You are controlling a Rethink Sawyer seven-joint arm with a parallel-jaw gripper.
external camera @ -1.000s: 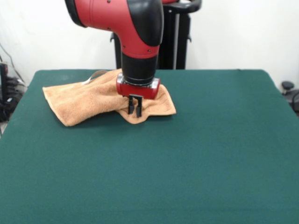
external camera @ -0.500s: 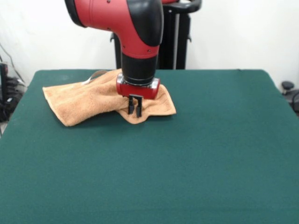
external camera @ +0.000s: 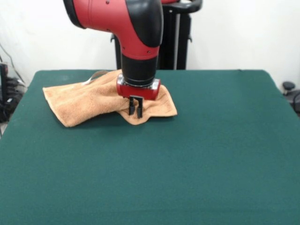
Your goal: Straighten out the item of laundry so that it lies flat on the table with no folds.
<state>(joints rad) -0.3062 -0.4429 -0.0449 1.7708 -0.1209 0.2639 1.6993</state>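
Observation:
The orange-tan towel (external camera: 84,101) lies rumpled at the table's far left in the front view, with a fold along its near edge and a pale turned-up bit (external camera: 96,75) at its far edge. My gripper (external camera: 136,111) points straight down over the towel's near right part. Its black fingers (external camera: 131,107) stand close together, pinching a ridge of the cloth just above the green table (external camera: 211,140). The arm's red wrist hides the towel's middle behind it.
The black pedestal (external camera: 176,42) stands behind the table's far edge. Cables and dark gear (external camera: 5,93) sit off the table's left side, and a dark object (external camera: 290,91) off its right side.
Almost nothing: the gripper and the towel are just about where they were.

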